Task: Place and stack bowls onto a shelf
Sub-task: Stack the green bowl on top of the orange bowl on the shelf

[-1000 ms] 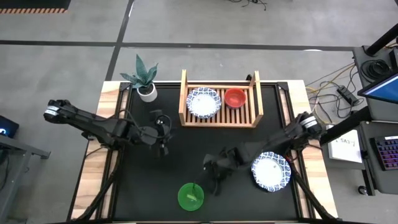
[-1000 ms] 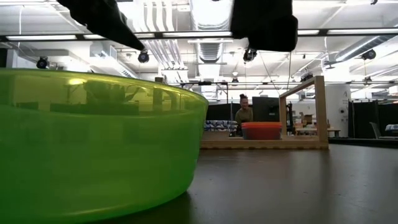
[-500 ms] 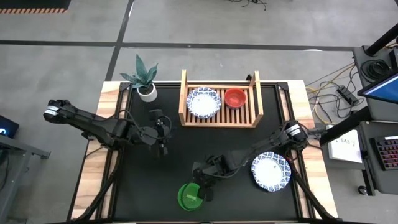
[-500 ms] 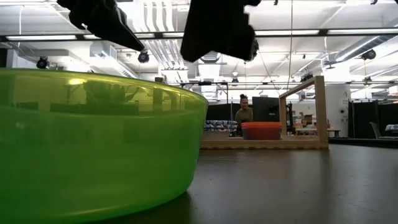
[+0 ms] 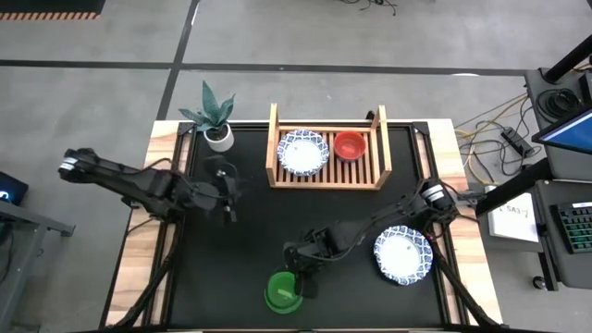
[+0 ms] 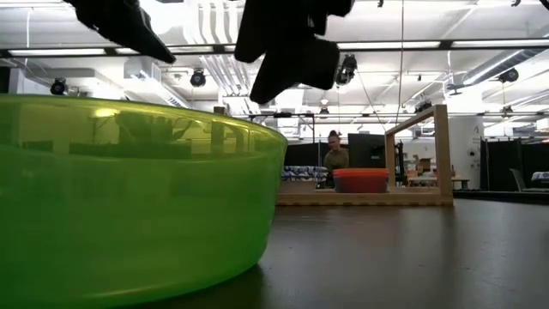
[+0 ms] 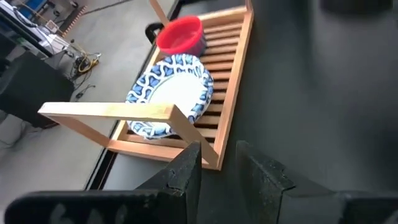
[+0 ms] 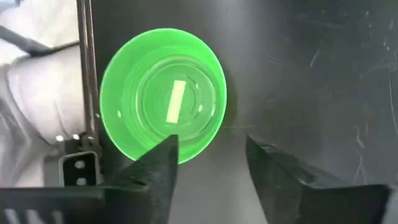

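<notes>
A green bowl (image 5: pixel 280 293) stands upright on its base on the black table top near the front edge; it fills the left of the low view (image 6: pixel 129 197). My right gripper (image 5: pixel 302 280) hovers open just above its right rim (image 8: pixel 211 162) and touches nothing. The wooden shelf (image 5: pixel 373 153) at the far middle holds a white bowl with a blue rim (image 5: pixel 302 152) and a red bowl (image 5: pixel 349 145). A second blue-rimmed bowl (image 5: pixel 403 255) sits on the table at the right. My left gripper (image 5: pixel 225 196) hangs left of the shelf, its fingers (image 7: pixel 217 165) a little apart and empty.
A small white plant pot (image 5: pixel 218 137) stands at the far left corner, beside the shelf. Black table top (image 5: pixel 268 231) lies bare between the two arms and between the shelf and the green bowl. A person (image 6: pixel 335 154) shows far behind the table.
My right gripper has travelled toward the table's left and near edges, from beside the blue-rimmed bowl to just above the green bowl's right rim, and has dipped slightly. My left gripper has drawn back a little toward the table's left edge. No bowl has moved.
</notes>
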